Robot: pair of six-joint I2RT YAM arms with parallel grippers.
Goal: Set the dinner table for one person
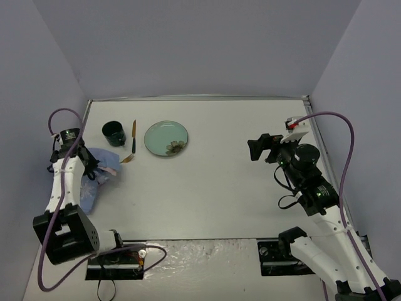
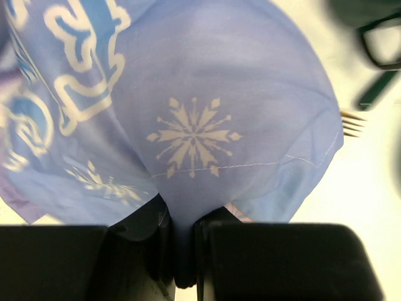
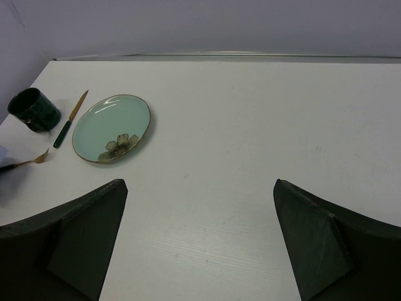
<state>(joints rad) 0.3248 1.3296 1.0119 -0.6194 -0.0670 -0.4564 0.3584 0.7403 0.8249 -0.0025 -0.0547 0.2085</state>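
While your left gripper pinches the cloth at the left edge of the table and the right gripper hangs agape, lift it slowly clear of the fork.

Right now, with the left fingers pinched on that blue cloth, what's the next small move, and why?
Probably lift the left fingers a little and draw the blue snowflake-print cloth placemat rightward onto bare white tabletop. They are shut on a fold, the cloth lies bunched at the left edge, and the gold fork lies right beside it.
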